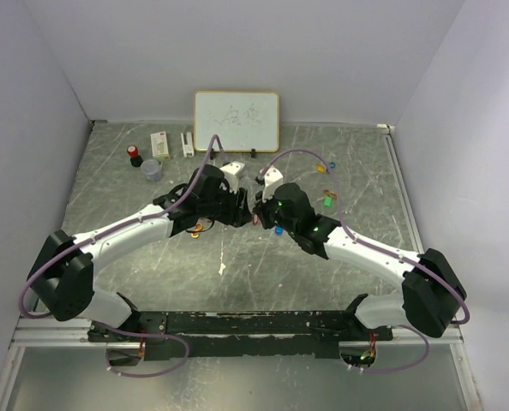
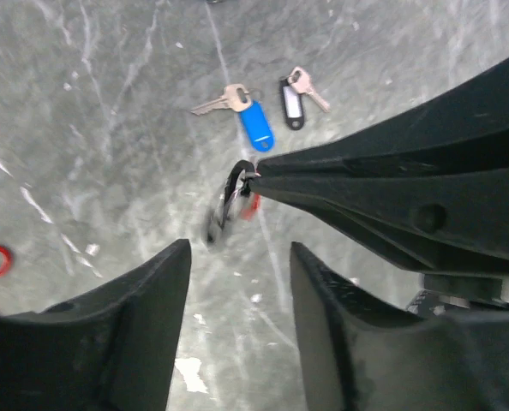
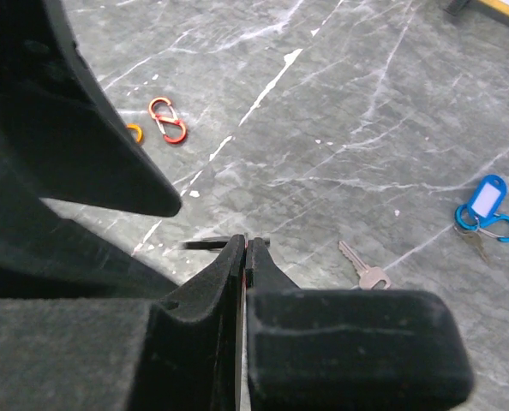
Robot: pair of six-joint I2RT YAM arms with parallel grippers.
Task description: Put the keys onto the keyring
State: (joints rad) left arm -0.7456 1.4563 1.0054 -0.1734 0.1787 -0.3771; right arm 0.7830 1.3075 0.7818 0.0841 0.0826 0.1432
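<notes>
Your right end effector pinches the keyring upright above the surface, so your left end effector, open and empty, can thread keys on.

Grey marbled tabletop — plain white walls, a whiteboard behind.

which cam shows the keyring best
The left wrist view: the keyring shows as a dark loop pinched at the tip of the right gripper. The right wrist view gives only a thin dark sliver beside its shut fingertips. In the top external view it is too small to make out.
</notes>
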